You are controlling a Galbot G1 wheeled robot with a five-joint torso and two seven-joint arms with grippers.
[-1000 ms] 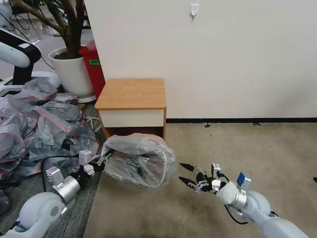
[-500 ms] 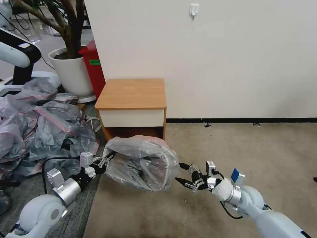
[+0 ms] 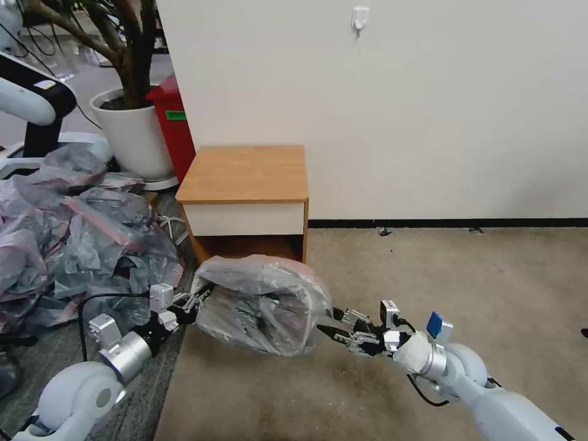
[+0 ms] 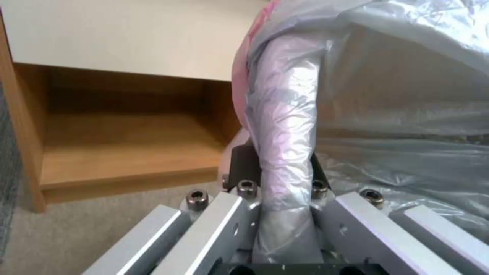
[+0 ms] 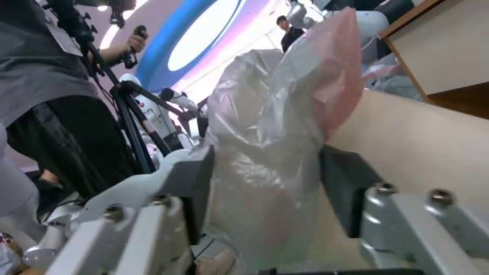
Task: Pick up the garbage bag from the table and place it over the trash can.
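- I find the thin, crinkly, translucent grey plastic garbage bag with the pink rim (image 3: 260, 303) off the worktop, hanging from my left gripper above the beige carpet floor (image 3: 429, 269), just in front of the worktop's front edge.
- The worktop, a small light-brown wooden nightstand with a white drawer front (image 3: 245, 184), stands against the white wall (image 3: 398, 92).
- Left end effector (image 3: 195, 300): closed on a gathered fold of the bag's rim; in the left wrist view the film (image 4: 285, 152) runs bunched straight through between the fingers.
- Right end effector (image 3: 334, 324): at the bag's opposite side, fingers narrowed with bag film (image 5: 265, 160) between the pads; I judge it as still closing, not gripping yet.
- A pale, rounded shape shows through the film; I cannot tell for certain whether this is the trash can.
- Handling, in my judgement: the bag is very light, limp and slippery, holds no shape, and could tear or slide out under a sharp pull. The doubled pink rim is the sound place to hold, at two opposite points, so the mouth stays spread.
- A heap of similar grey and pink plastic bags (image 3: 73, 226) lies on the floor at the left, apart from the held bag.
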